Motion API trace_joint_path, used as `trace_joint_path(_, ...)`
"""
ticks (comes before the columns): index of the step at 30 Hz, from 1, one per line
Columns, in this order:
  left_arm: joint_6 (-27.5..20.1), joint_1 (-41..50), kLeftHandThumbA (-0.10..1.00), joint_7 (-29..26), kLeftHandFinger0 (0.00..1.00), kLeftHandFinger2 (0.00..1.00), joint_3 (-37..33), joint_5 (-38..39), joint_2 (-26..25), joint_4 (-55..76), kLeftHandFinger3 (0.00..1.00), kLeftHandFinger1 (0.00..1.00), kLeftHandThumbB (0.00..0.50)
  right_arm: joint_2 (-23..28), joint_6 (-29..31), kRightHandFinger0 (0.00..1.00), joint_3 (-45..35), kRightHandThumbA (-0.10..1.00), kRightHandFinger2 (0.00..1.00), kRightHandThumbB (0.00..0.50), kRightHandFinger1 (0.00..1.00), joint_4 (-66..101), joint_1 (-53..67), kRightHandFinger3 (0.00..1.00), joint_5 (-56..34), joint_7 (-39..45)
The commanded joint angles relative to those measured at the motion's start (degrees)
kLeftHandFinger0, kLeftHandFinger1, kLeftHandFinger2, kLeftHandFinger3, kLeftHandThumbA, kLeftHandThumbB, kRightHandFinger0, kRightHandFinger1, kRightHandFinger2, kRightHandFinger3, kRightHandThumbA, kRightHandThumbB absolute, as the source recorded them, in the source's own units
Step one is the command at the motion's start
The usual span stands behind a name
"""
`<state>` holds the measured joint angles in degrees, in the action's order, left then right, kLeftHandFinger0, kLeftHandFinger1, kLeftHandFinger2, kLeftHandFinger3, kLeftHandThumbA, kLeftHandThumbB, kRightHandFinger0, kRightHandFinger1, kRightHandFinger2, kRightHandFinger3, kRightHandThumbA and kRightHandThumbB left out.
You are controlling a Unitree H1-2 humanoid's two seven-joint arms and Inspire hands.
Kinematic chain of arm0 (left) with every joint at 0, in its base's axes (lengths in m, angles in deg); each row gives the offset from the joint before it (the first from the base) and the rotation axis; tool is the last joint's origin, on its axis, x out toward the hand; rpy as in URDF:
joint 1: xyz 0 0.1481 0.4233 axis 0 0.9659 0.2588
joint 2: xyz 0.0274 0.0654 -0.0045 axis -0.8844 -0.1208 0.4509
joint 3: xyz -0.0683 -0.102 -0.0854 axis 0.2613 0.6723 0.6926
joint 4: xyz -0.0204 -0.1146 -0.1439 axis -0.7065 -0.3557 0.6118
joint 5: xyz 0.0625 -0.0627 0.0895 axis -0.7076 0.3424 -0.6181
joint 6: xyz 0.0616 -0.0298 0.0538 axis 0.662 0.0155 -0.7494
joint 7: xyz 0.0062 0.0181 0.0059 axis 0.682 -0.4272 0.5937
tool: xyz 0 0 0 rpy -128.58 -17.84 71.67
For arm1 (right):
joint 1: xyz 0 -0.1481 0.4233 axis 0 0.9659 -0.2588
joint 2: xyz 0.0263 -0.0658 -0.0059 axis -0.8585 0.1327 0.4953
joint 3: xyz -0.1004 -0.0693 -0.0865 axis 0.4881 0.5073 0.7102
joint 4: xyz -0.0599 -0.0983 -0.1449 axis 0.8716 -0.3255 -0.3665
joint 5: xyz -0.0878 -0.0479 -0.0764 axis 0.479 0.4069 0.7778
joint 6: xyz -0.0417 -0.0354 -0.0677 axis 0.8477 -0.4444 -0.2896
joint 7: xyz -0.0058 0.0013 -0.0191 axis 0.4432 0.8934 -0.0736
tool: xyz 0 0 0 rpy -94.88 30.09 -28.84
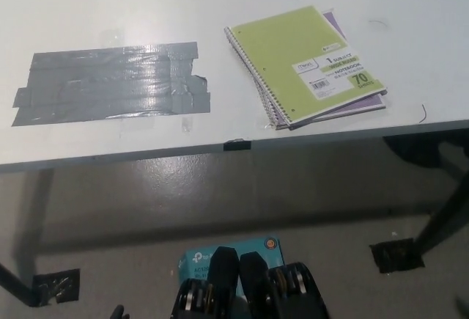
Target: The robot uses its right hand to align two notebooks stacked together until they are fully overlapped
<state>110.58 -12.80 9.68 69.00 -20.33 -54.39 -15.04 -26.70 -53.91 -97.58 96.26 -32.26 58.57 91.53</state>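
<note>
On the white table (88, 11), right of the grey tape patch (110, 83) and close to the table's near edge: two spiral notebooks stacked, green notebook (302, 62) on top, purple notebook (370, 102) beneath. Long axis of the stack running obliquely, from the corner nearest the tape patch toward the table's near edge, to the right; spiral binding along the side facing the tape patch. Purple cover showing as a thin strip past the green cover's near-right edge and as a sliver at its far corner, so overlap close but apparently not complete; exact offset hard to judge at this steep angle. Green cover printed with a white label and barcode near its right end, lying flat, no lifted corner visible. Neither hand in view: black right hand absent from the frame, white left hand likewise absent, so open or closed cannot be told for either. Stack on the robot's right side of the table, hence judged nearer the right hand's side. Likely remaining correction: a small nudge of the upper cover toward the exposed purple margin.
</note>
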Motion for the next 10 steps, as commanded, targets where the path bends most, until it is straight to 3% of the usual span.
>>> trace_joint_path(1,-0.2,0.5,1.0,-0.4,1.0,0.76,2.3,0.2,-2.2,3.5,1.0,0.77,0.5,2.0,18.9,1.0,5.2,1.0,1.0,0.18,1.0,7.2,11.6,1.0,-11.4,-6.2)
trace_joint_path(4,0.1,0.2,1.0,-0.7,1.0,0.75,3.1,0.4,-2.1,3.5,1.0,0.77,0.5,3.6,22.9,1.0,7.5,1.0,1.0,0.165,1.0,-0.5,12.6,1.0,-8.9,-11.2)
trace_joint_path(5,0.2,0.3,1.0,-0.7,0.94,0.75,3.2,0.4,-2.0,3.6,1.0,0.75,0.5,4.3,23.8,1.0,8.2,1.0,1.0,0.181,1.0,-3.3,12.9,1.0,-7.6,-12.7)
trace_joint_path(6,0.4,0.1,1.0,-0.9,0.78,0.75,3.7,0.6,-2.0,3.7,1.0,0.7,0.5,5.1,22.9,1.0,9.0,1.0,1.0,0.214,1.0,-6.2,12.6,1.0,-8.0,-10.6)
trace_joint_path(8,0.3,-0.5,1.0,-0.8,0.68,0.74,4.4,0.7,-2.1,3.2,1.0,0.67,0.5,6.7,17.7,1.0,10.7,1.0,1.0,0.215,1.0,-6.9,11.5,1.0,-7.9,-4.4)
trace_joint_path(9,0.0,-0.6,1.0,-0.6,0.69,0.73,4.4,0.5,-2.2,3.1,1.0,0.67,0.5,10.3,12.5,1.0,12.5,1.0,1.0,0.165,1.0,-6.5,10.7,1.0,-10.4,6.3)
trace_joint_path(10,-0.3,-0.8,1.0,-0.6,0.68,0.74,4.4,0.3,-2.3,2.8,1.0,0.69,0.5,13.4,9.6,1.0,14.1,0.89,1.0,0.112,1.0,-7.5,9.6,1.0,-13.3,14.3)
